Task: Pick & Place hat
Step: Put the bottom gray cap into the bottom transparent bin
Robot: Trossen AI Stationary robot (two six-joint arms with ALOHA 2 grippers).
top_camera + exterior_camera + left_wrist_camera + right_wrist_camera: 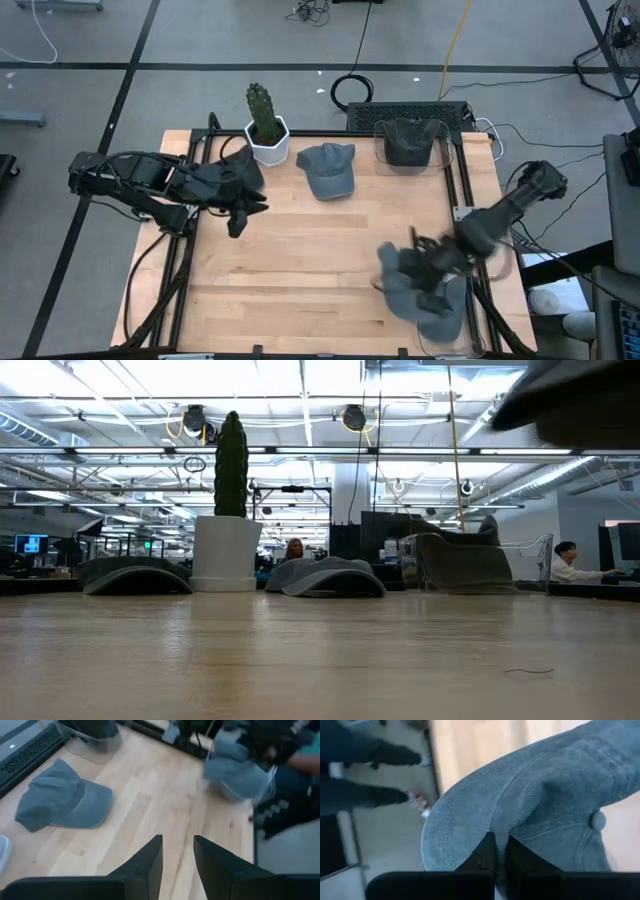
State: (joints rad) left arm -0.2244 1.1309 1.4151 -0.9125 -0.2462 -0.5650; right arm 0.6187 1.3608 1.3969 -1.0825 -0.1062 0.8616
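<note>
My right gripper is shut on a blue-grey cap over the table's near right part, beside a clear bin. The right wrist view shows the cap's crown spread past my gripper. A second grey cap lies flat on the wood at the far middle, brim toward the near side; it also shows in the left wrist view. My left gripper hovers open over the table's left part, with nothing between its fingers. My right gripper pinches a fold of the cap's crown cloth between its two shut fingers, some way from the top button. The fingers slant down from the table's right side. The cap hangs around and below them, off the wood.
A potted cactus stands at the far edge, left of the lying cap. A clear container with a dark hat inside stands at the far right. Black rails run along the table's sides. Bare wood lies in the middle.
</note>
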